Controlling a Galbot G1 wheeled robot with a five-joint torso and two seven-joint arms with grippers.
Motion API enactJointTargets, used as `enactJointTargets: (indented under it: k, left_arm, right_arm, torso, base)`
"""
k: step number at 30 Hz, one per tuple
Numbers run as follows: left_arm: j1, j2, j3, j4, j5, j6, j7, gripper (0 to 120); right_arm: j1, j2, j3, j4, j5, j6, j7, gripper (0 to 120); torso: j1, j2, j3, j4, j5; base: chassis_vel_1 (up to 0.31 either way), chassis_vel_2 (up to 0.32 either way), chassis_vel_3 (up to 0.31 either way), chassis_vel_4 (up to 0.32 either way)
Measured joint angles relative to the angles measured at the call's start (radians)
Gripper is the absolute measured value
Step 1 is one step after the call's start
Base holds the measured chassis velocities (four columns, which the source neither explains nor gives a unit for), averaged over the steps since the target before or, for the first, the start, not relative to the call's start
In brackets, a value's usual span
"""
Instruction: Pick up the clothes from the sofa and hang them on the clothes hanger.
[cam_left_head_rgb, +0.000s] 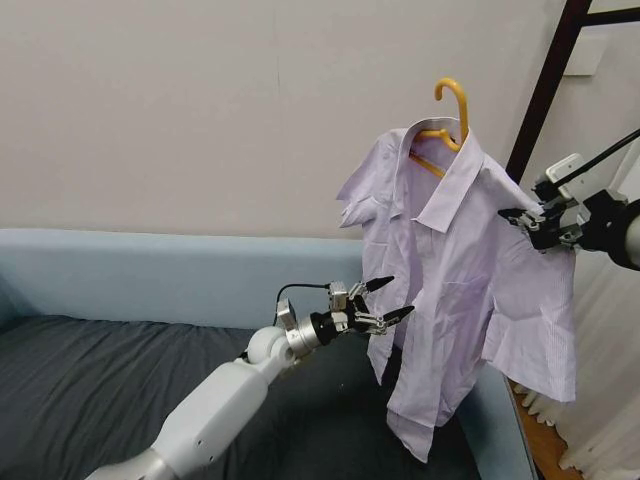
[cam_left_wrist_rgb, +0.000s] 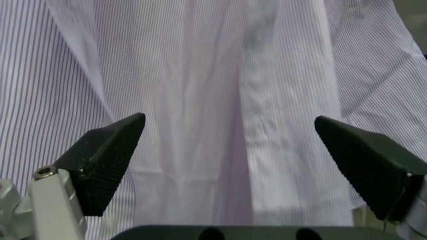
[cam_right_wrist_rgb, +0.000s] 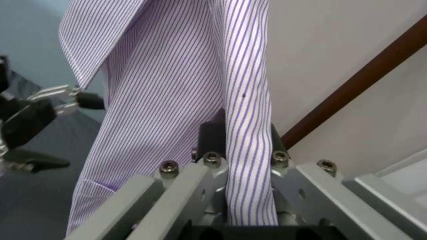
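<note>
A lilac striped shirt hangs in the air on a yellow hanger, above the right end of the sofa. My right gripper is shut on the shirt's shoulder, with the cloth pinched between its fingers. My left gripper is open just to the left of the shirt's front, level with its lower half. In the left wrist view the shirt's front placket faces the gripper, and both dark pads stand wide apart with no cloth between them.
A dark brown rack post slants up behind the shirt at the right. The sofa has a pale blue back and a dark grey seat. A plain wall stands behind. Wooden floor shows at the lower right.
</note>
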Motion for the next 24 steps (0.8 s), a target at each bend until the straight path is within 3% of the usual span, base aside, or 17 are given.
enactJointTargets:
  k: [1,3,4,7,13,16,20,24]
  left_arm:
    - [-0.042,-0.018,-0.001,0.052,-0.007,0.009,0.047,100]
    - [-0.056,-0.024,-0.003,0.07,-0.008,0.012,0.062,100]
    - [-0.104,-0.049,-0.009,0.146,-0.01,0.029,0.136,100]
    - [-0.15,-0.082,-0.017,0.247,0.014,0.062,0.285,98]
    - [-0.162,-0.115,-0.042,0.322,0.072,0.123,0.468,90]
    - [-0.162,-0.131,-0.048,0.338,0.106,0.137,0.51,84]
    - [-0.165,-0.176,-0.051,0.374,0.142,0.131,0.508,64]
    - [-0.17,-0.196,-0.057,0.392,0.151,0.123,0.502,55]
  right_arm:
    - [-0.001,-0.001,0.0,0.004,0.007,-0.001,-0.001,1]
    - [-0.001,-0.001,0.0,0.005,0.009,-0.002,-0.001,1]
    - [-0.006,0.001,0.0,0.008,0.007,-0.002,-0.008,1]
    - [-0.012,0.007,-0.007,0.003,-0.016,0.002,-0.022,1]
    - [-0.016,0.011,-0.008,-0.006,-0.031,0.006,-0.032,1]
    - [-0.017,0.014,-0.006,-0.005,-0.034,0.007,-0.034,1]
    - [-0.017,0.022,-0.006,-0.001,-0.036,0.01,-0.037,1]
    - [-0.016,0.024,-0.006,0.003,-0.036,0.012,-0.039,1]
  torso:
    - [0.0,0.0,0.0,0.0,0.0]
    - [0.0,0.0,0.0,0.0,0.0001]
    - [0.0,0.0,0.0,0.0001,0.0001]
    - [0.0,0.0,0.0,-0.0001,0.0001]
    - [0.0,0.0,0.0,0.0003,-0.0001]
    - [0.0,0.0,0.0,0.0002,0.0]
    - [0.0,0.0,0.0,-0.0001,0.0]
    - [0.0,0.0,0.0,-0.0002,0.0]
  base:
    - [0.0,0.0,0.0,0.0]
    - [0.0,0.0,0.0,0.0]
    - [0.0,0.0,0.0,0.0]
    - [0.0,0.0,0.0,0.0]
    - [0.0,0.0,0.0,0.0]
    - [0.0,0.0,0.0,0.0]
    - [0.0,0.0,0.0,0.0]
    - [0.0,0.0,0.0,0.0]
